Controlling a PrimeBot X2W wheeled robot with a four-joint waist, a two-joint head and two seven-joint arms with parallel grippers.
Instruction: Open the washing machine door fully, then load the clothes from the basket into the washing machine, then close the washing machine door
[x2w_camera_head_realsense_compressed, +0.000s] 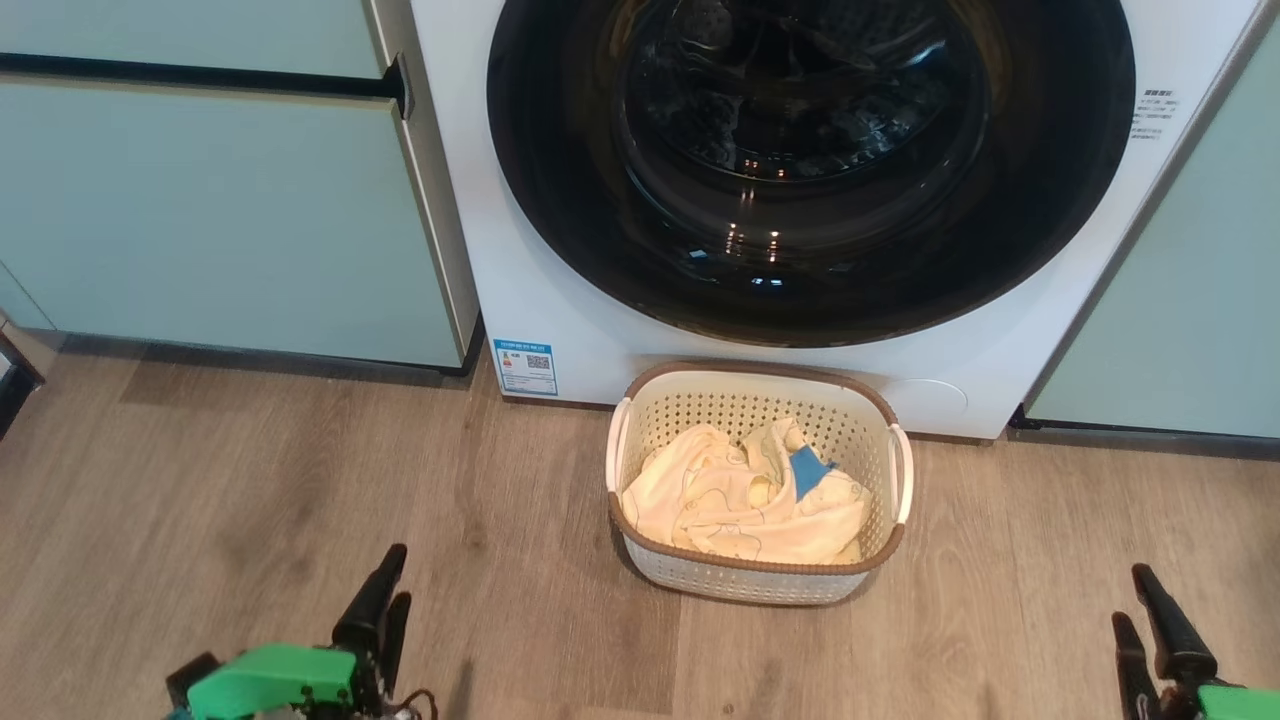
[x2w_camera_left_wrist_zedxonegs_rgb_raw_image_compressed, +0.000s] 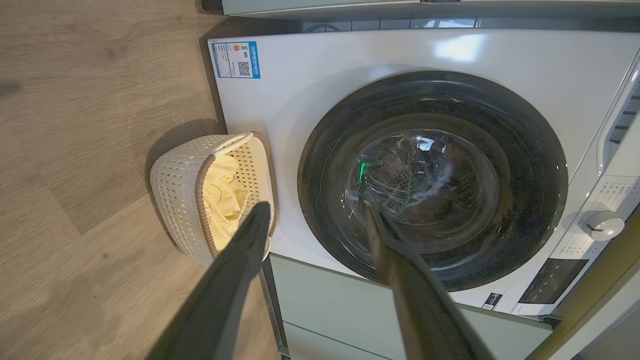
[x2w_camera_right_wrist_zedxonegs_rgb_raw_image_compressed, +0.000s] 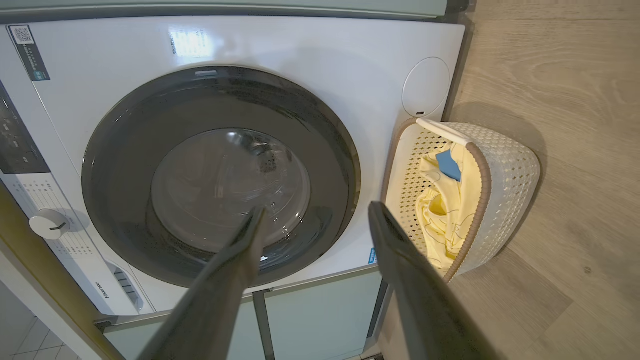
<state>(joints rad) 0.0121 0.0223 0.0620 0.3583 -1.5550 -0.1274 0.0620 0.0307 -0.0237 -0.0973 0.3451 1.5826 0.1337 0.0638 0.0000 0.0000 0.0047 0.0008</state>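
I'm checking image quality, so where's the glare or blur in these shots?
Head view: small light reflections on the glossy door. Left wrist view: glare patch on the washing machine, left fingers blurred. Right wrist view: similar glare, right fingers soft.

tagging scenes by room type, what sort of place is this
Likely a home laundry nook or kitchen: a white front-loading washing machine built in between pale green cabinets, with a perforated basket of clothes on wood-look flooring.

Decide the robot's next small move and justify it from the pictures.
The washing machine door is shut on the washing machine, the clothes lie in the basket, and the left claw and right claw sit open, empty and low. So probably raise one toward the door's rim to start pulling it open.
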